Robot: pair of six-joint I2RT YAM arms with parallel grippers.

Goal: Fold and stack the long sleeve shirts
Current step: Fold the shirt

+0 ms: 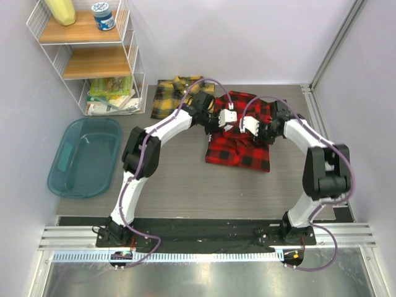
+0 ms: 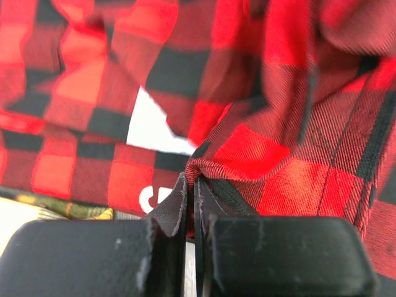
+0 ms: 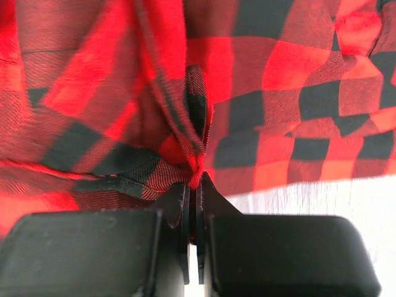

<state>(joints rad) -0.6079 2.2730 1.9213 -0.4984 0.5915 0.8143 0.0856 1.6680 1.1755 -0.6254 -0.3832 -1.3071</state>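
The red-and-black check shirt (image 1: 240,147) lies on the grey table in the middle, partly folded. My left gripper (image 1: 218,119) is shut on a fold of its cloth (image 2: 247,154) at the shirt's upper left. White lettering (image 2: 148,199) shows below that cloth. My right gripper (image 1: 258,128) is shut on a pinch of the same shirt (image 3: 204,130) at its upper right. Both hold the cloth a little above the table. The yellow-and-black check shirt (image 1: 172,96) lies behind, at the back of the table, left of the red one.
A teal plastic tub (image 1: 85,158) sits at the left of the table. A white wire shelf (image 1: 86,52) with a jar, a yellow object and packets stands at the back left. Walls close the back and right sides.
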